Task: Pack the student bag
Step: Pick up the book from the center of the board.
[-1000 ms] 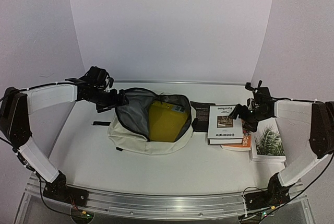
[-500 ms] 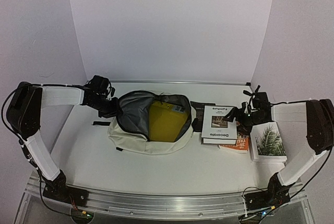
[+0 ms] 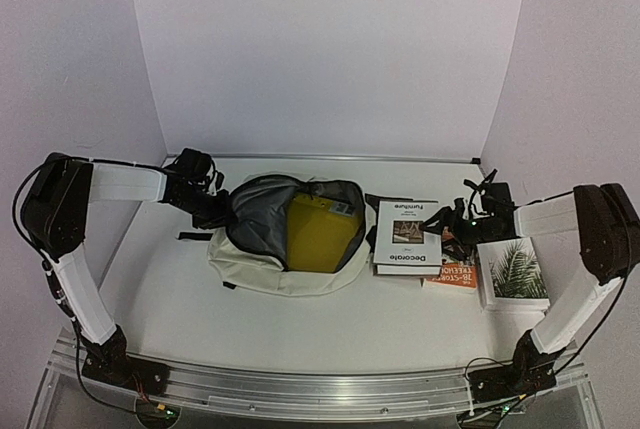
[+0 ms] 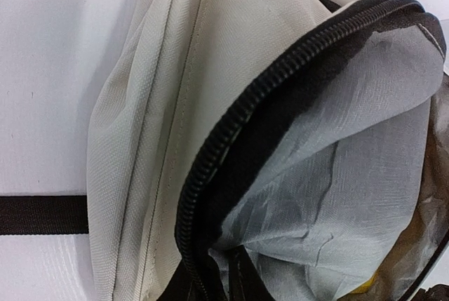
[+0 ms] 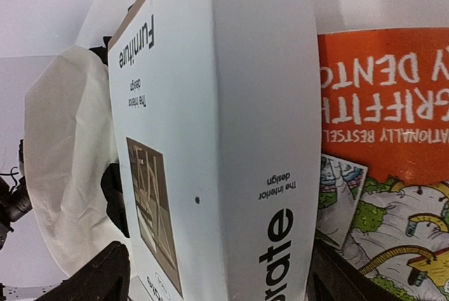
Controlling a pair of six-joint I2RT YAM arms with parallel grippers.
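The student bag [image 3: 250,269] lies flat in the middle of the worktop [image 3: 330,334]. Its mouth is wide open and faces up. We see a yellow thing [image 3: 318,234] inside it already.

Our left hand [image 3: 213,211] is at the left side of the mouth. It is nearly closed and pinches the black zip edge [image 4: 231,139] of the bag, right where the grey lining [image 4: 337,175] begins.

Our right hand [image 3: 452,225] is off to the right of the bag, at a white book [image 3: 405,244] that rests on an orange book [image 3: 458,275]. Its fingers [image 5: 105,273] stand wide apart, one on each side of the white book. We cannot tell if they squeeze the book or just sit beside it.

We think the bag is soft and floppy. The cloth folds and wrinkles, so the mouth may sag shut if nothing holds it up. It looks light, so a push from a book could slide it along the worktop. The zip edge is the best place to hold, because it looks thicker and firmer than the thin lining. The lining looks smooth and could slip out of a pinch.
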